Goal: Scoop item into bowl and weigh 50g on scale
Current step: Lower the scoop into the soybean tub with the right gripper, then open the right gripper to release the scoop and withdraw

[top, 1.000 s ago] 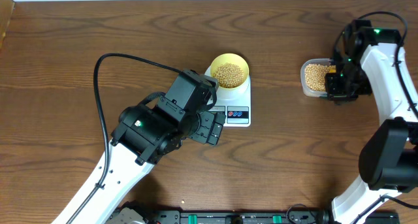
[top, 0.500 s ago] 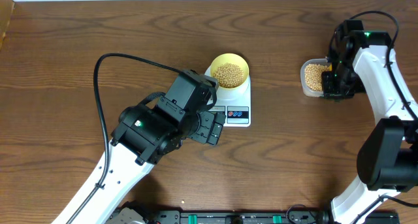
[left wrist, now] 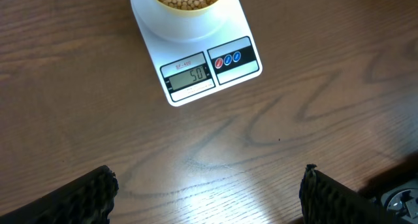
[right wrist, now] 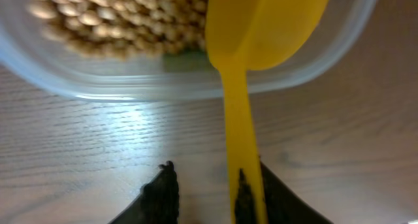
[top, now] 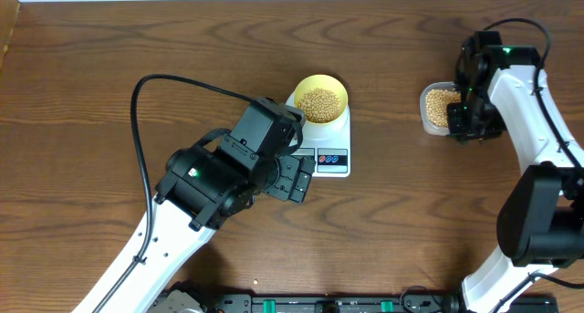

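The pale-yellow bowl (top: 319, 83) holds tan beans (top: 319, 103) and stands on the white scale (top: 334, 163). In the left wrist view the scale (left wrist: 241, 70) shows 50 on its display, with the bowl (left wrist: 186, 8) at the top edge. My left gripper (left wrist: 209, 191) is open and empty, just in front of the scale; it also shows in the overhead view (top: 297, 178). My right gripper (right wrist: 212, 185) is open around the handle of the yellow scoop (right wrist: 261, 21). The handle touches the right finger. The scoop's cup rests in the clear tub (right wrist: 130, 83) of beans (right wrist: 117, 21).
The clear tub (top: 429, 121) sits at the right of the wooden table, with my right gripper (top: 470, 121) at its right side. The left arm's black cable (top: 137, 121) loops over the table's left part.
My right arm has shifted slightly left and toward the far side beside the tub. The left arm, bowl and scale have not moved.
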Controlling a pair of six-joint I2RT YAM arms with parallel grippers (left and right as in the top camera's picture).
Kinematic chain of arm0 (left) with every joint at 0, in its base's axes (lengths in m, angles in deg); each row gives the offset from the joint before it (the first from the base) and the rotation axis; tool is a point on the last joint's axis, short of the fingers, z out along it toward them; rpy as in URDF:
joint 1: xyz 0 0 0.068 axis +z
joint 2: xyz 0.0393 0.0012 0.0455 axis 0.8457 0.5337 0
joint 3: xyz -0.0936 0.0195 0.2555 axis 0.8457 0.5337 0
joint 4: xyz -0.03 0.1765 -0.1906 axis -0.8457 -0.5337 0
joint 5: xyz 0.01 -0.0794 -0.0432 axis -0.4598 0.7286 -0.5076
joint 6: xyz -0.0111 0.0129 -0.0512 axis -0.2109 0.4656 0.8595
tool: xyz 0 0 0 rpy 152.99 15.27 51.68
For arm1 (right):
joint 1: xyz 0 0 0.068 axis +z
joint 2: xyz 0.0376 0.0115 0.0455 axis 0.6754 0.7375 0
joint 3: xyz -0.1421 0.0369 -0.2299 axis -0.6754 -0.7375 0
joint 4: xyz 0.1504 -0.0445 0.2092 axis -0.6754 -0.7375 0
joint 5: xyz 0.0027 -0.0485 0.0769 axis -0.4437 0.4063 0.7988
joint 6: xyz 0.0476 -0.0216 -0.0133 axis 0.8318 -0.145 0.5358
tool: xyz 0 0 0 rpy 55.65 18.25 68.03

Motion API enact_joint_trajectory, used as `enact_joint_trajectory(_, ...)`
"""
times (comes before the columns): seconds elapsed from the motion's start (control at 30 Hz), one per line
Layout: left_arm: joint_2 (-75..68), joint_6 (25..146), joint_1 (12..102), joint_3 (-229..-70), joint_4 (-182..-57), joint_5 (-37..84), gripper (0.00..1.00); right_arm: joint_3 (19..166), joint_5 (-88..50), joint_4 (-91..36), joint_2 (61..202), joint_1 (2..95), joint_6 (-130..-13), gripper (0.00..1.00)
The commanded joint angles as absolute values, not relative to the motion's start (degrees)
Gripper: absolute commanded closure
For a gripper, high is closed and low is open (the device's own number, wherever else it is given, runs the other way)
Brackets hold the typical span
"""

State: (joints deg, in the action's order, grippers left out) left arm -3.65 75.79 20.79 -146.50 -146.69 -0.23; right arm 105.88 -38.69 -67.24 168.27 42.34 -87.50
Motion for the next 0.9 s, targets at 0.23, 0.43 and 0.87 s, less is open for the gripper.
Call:
enact_joint_trajectory(0.23, -4.4, 74.6, 21.0, -148.4, -146.9, -0.2, 0.08, 105.5, -39.5, -66.4, 167.2, 45.9, -87.6, 0.55)
enact_joint_trajectory(0.43, -4.4, 74.6, 21.0, -148.4, -146.9, -0.2, 0.08, 105.5, -39.5, -65.8, 167.2, 45.9, -87.6, 0.5)
enact_joint_trajectory(0.87, -4.4, 74.6, 21.0, -148.4, -146.9, -0.2, 0.08, 105.6, -36.4, -67.6, 167.2, 45.9, -89.4, 0.4)
